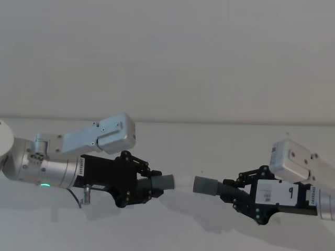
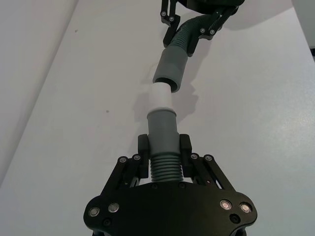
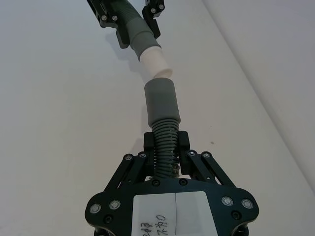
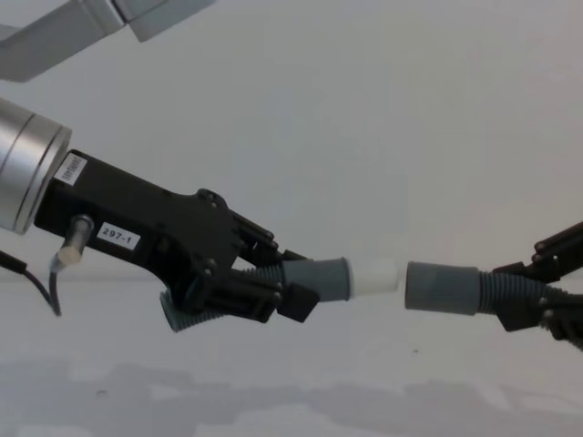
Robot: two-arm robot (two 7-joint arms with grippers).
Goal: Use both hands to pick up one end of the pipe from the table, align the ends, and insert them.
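My left gripper [image 1: 152, 185] [image 4: 273, 287] is shut on the ribbed part of one dark grey pipe piece. Its grey cuff [image 1: 166, 182] ends in a pale whitish tip [image 4: 373, 276] pointing right. My right gripper [image 1: 230, 191] [image 3: 166, 142] is shut on the ribs of the other pipe piece, whose wider grey sleeve [image 4: 442, 288] [image 3: 161, 101] points left. Both pieces hang above the table [image 1: 172, 230]. The ends face each other nearly in line, with a narrow gap between tip and sleeve mouth. In the left wrist view the tip [image 2: 160, 96] sits just before the sleeve [image 2: 170, 69].
A plain white wall [image 1: 167, 57] rises behind the table. A black cable [image 4: 36, 282] hangs from my left wrist. The ribbed back end of the left-held piece [image 4: 182, 319] sticks out under that gripper.
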